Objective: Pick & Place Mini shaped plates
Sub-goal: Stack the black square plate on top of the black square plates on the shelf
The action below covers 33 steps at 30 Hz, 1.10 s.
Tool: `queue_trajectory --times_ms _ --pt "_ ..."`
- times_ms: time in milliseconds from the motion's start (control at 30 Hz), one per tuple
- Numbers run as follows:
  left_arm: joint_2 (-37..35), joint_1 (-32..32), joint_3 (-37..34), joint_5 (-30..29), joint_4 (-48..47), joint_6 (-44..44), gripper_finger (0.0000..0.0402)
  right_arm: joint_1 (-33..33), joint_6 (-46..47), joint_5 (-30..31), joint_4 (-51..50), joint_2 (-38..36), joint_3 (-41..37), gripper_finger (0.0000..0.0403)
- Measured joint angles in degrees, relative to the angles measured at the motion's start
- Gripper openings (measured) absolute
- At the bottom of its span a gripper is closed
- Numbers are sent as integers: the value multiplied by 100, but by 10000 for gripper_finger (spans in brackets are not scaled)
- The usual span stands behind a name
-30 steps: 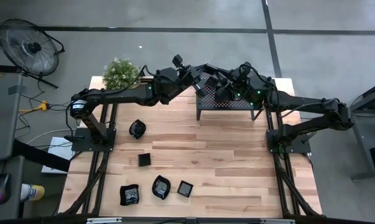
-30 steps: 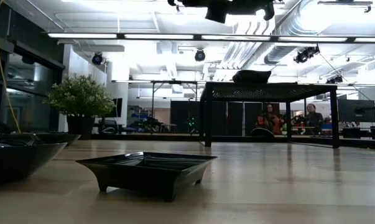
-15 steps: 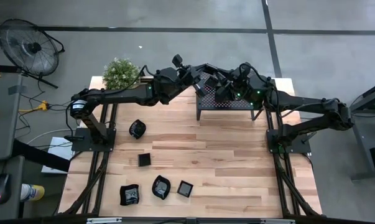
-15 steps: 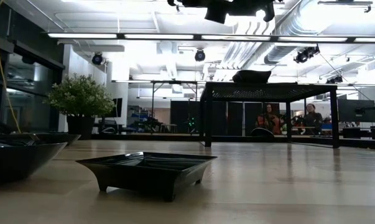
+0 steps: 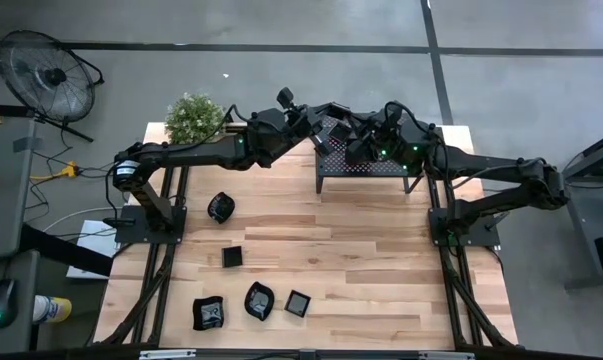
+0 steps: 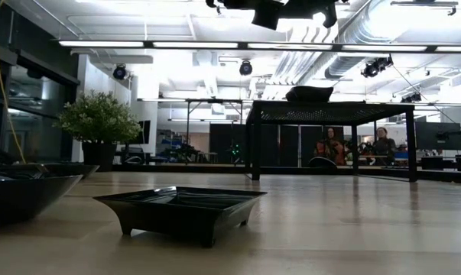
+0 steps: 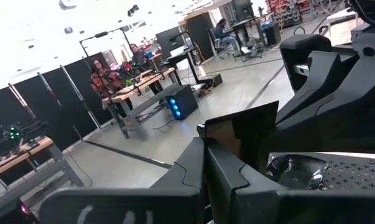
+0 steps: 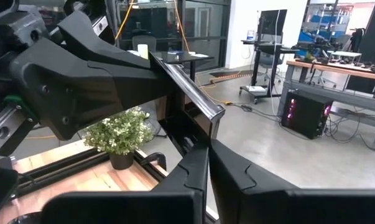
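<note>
- The left pincer (image 7: 204,146) and the right pincer (image 8: 208,149) meet in the air above the rack (image 5: 366,165), which stands on the desk (image 5: 361,260) at its far edge, the edge that also carries the potted plant (image 5: 193,116).
- The left pincer is pressed together on the thin rim of a square plate (image 7: 240,130). The plate stands on edge between the two arms.
- The right pincer is also pressed together. In the right wrist view, a corner of the same square plate runs down into its fingers, so it appears to pinch the plate from the opposite side.
- Judgement: this is a hand-over between the arms. Both pincers hold the plate, and neither has let go.
- One rack plate (image 6: 310,93) already lies on top of the rack. This suggests the rack is the drop-off place.
- Five loose plates (image 5: 221,207) lie on the left half of the desk. One is near the left edge, one is further in, and three sit in a row close to the near edge.
- Progress, as a judgement: the task is at an early stage. One plate is placed, one is in transfer, and five are visible and not yet collected. The pictures do not show any further plates.
</note>
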Motion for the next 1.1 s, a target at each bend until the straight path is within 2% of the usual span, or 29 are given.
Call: queue_trajectory --times_ms 267,600,1100 --pt "-11 4 7 185 -133 0 4 0 -7 -81 -36 -2 0 1" --pt "-17 4 11 268 -435 0 34 -4 59 -133 -83 -2 -2 1" --pt "-4 -6 9 546 -586 153 140 -157 297 -249 -303 -109 -2 0"
